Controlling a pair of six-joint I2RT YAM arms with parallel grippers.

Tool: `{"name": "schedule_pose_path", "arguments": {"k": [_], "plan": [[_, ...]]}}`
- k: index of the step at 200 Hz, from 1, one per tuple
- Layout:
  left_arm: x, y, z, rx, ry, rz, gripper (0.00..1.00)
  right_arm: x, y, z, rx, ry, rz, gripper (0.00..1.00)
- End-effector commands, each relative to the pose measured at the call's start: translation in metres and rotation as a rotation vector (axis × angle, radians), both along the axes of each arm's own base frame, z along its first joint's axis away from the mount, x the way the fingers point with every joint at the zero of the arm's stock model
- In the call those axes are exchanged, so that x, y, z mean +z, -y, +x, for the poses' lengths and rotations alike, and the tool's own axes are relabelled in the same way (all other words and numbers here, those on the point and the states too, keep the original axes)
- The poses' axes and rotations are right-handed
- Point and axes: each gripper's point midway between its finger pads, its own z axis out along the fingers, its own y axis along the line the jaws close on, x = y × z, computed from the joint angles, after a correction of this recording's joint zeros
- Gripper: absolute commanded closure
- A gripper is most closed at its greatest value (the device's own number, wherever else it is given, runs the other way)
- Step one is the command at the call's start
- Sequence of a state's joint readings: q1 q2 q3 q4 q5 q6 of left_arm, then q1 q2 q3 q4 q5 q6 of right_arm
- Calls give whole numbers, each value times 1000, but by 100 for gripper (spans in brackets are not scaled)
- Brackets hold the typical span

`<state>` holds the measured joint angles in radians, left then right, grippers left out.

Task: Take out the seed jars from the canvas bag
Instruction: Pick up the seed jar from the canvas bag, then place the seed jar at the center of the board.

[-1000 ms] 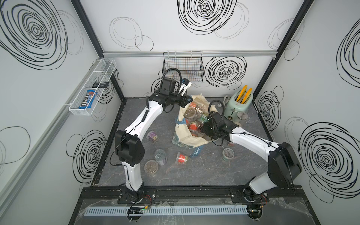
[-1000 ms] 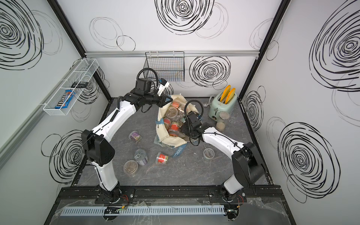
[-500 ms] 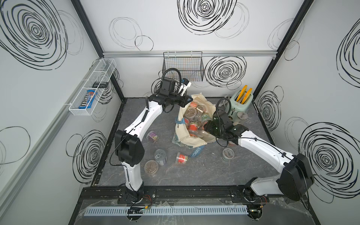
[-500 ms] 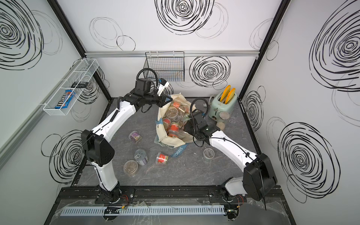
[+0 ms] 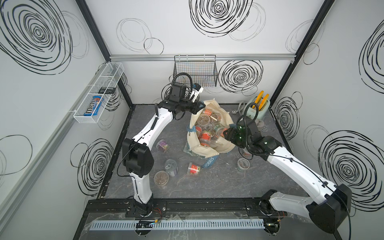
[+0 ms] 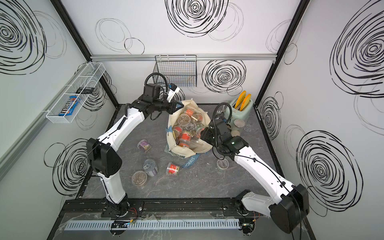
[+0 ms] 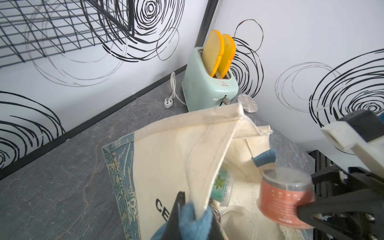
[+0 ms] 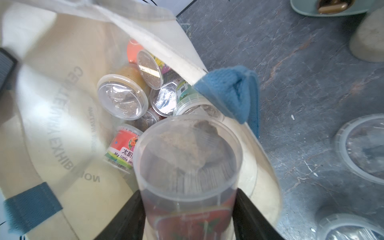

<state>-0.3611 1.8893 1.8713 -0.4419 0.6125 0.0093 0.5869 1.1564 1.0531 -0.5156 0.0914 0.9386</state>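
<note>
Left wrist view first: the left gripper [image 7: 196,220] is clamped tight on the blue fabric handle [image 7: 190,225] of the cream canvas tote bag [image 5: 207,148], holding its mouth up. On the grey stone-look tabletop [image 5: 207,187] beside it lie a purple-labelled clear plastic seed jar [image 5: 162,144] and a red-labelled one [image 5: 193,168] on its side. Inside the bag, a heap of jars [image 5: 204,124]. Now the right gripper [image 8: 187,197]: jaws spread wide, gripping a clear red-labelled jar [image 8: 187,158] at the bag's mouth. One more jar [image 5: 243,164] stands by that arm
</note>
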Motion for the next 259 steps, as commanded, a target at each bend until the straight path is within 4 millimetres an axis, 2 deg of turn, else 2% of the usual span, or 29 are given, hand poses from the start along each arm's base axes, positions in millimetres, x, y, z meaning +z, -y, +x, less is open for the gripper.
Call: {"name": "schedule_pose_path", "arguments": {"k": [1, 40, 62, 104, 154, 182, 222, 259], "plan": [[50, 5, 3, -46, 161, -102, 100, 15, 9, -8, -5, 0, 8, 36], [39, 3, 10, -43, 137, -101, 100, 25, 19, -20, -3, -25, 61, 35], [32, 1, 14, -41, 123, -99, 100, 24, 32, -24, -22, -42, 90, 35], [22, -5, 20, -37, 104, -101, 100, 5, 64, -30, -68, -105, 124, 34], [13, -8, 26, -45, 84, -107, 100, -28, 75, -40, -52, -224, 194, 34], [10, -14, 31, -39, 79, -111, 100, -50, 74, -46, -19, -287, 210, 34], [6, -24, 37, -28, 71, -117, 100, -79, 55, -54, 56, -415, 293, 34], [5, -29, 40, -23, 63, -127, 100, -95, 38, -64, 140, -539, 284, 33]]}}
